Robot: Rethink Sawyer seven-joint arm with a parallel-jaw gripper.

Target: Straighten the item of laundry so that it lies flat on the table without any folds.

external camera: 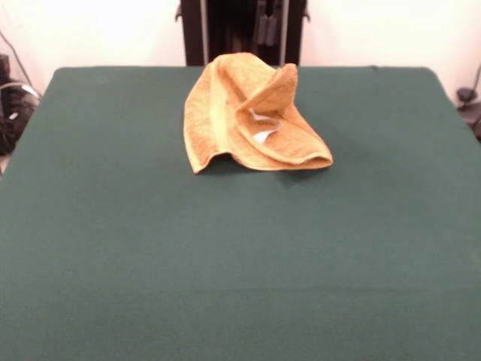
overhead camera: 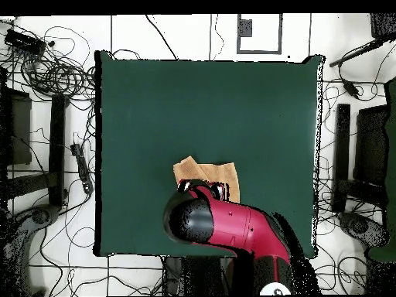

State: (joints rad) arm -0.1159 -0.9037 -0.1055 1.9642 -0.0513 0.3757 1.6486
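The item of laundry (external camera: 248, 116), a golden-orange terry towel, lies crumpled near the far edge of the green table (external camera: 240, 263). One corner is folded up and over, and a small white tag (external camera: 263, 134) shows in the fold. From overhead only part of the towel (overhead camera: 216, 172) shows, the rest hidden under the red and black arm (overhead camera: 224, 224). In the front view the gripper (external camera: 267, 26) hangs at the top edge, just above and behind the towel and apart from it. I cannot make out whether it is open or shut.
Tangled cables (overhead camera: 54, 69) and dark equipment lie on the floor around the table (overhead camera: 201, 100). Dark stands (overhead camera: 340, 155) flank both sides of the table. The pedestal (external camera: 240, 30) stands right behind the towel.
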